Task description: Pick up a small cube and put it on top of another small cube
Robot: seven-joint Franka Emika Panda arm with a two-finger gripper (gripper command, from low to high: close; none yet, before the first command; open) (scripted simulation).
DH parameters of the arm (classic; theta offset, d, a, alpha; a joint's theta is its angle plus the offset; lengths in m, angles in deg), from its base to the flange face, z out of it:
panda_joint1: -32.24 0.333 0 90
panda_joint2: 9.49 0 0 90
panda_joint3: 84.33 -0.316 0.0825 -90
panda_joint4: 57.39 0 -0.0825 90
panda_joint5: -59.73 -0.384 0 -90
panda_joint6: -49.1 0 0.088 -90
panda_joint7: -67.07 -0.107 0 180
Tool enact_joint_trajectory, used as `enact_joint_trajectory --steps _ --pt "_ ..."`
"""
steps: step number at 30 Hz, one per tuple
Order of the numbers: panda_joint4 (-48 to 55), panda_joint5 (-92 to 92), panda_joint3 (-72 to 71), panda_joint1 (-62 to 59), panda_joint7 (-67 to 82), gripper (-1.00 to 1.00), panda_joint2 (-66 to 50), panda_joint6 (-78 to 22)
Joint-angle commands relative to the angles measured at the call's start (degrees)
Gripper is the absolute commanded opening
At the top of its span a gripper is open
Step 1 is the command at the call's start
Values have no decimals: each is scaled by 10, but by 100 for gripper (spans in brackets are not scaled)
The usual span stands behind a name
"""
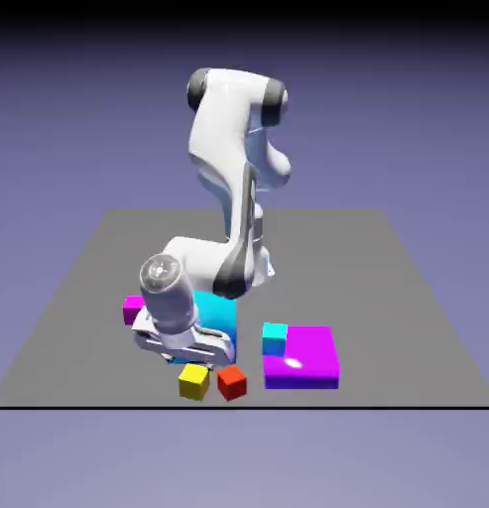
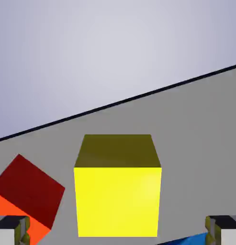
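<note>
A small yellow cube [image 2: 118, 191] sits on the grey table, large in the hand view, between my two grey fingertips [image 2: 13, 230]. My gripper [image 2: 118, 232] is open, with a wide gap from each finger to the cube's sides. In the exterior view the hand [image 1: 183, 342] hangs low just behind the yellow cube [image 1: 193, 380]. A small red cube [image 1: 231, 381] stands right beside it, turned at an angle, and shows in the hand view as the red cube [image 2: 31, 196] at lower left. A small cyan cube [image 1: 275, 337] and a small magenta cube [image 1: 134, 309] lie further off.
A wide flat magenta block [image 1: 305, 359] lies at the exterior view's right, touching the cyan cube. A tall cyan block [image 1: 220, 316] stands behind the hand. A blue sliver [image 2: 186, 239] shows near the right fingertip. The table's front edge [image 1: 387, 406] runs close by the yellow and red cubes.
</note>
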Motion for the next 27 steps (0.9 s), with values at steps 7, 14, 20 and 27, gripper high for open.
enact_joint_trajectory --steps 7,14,20,27 --pt "12 30 4 10 -10 -100 69 -79" --pt "-71 124 -121 32 29 -100 215 -131" --pt "-128 177 -187 44 48 -100 280 -134" --pt "-156 183 -184 43 43 100 255 -81"
